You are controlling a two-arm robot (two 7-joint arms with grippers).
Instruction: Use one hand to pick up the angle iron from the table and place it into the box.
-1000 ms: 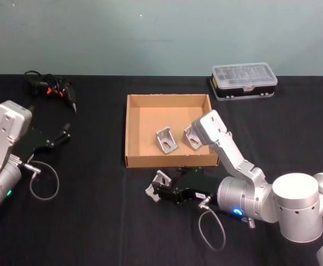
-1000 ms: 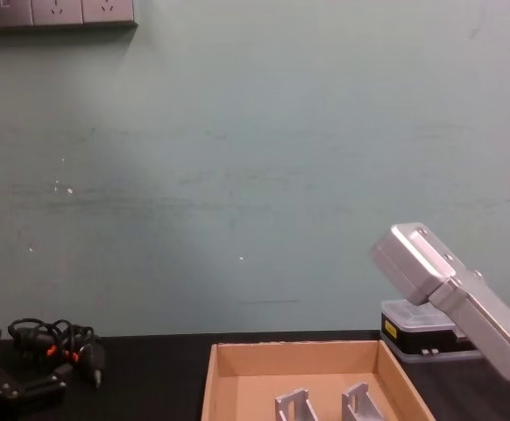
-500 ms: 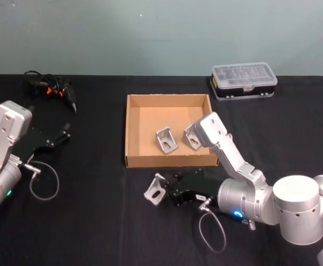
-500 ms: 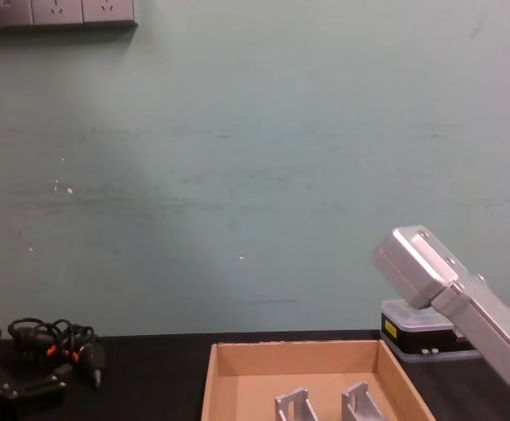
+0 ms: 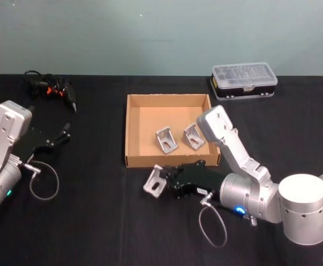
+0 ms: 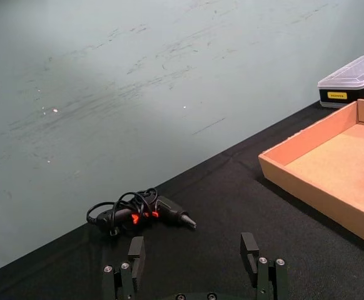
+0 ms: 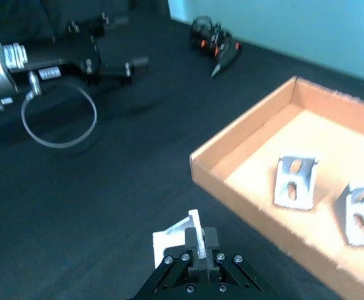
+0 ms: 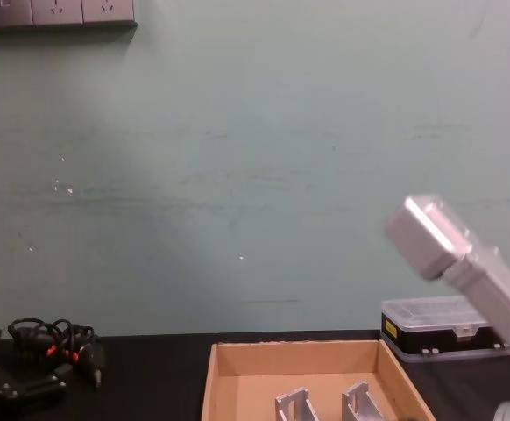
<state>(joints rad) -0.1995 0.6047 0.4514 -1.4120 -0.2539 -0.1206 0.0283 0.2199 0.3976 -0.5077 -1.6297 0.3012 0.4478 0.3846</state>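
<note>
Just before the box (image 5: 129, 128), the right end effector (image 5: 165, 181) grips an angle iron (image 5: 154, 181); next, carry it over the wall and release. Left end effector (image 6: 196, 264) sits open, idle.

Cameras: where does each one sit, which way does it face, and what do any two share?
Head: high up, looking down on the table; both arms show, the right claw gripping an angle iron.
Chest: low, facing the wall across the box; the right arm's link shows.
Left wrist: behind the open left claw, facing a cable bundle.
Right wrist: behind its claw, facing the box.
Shared: head and right wrist both see two brackets in the box.
</note>
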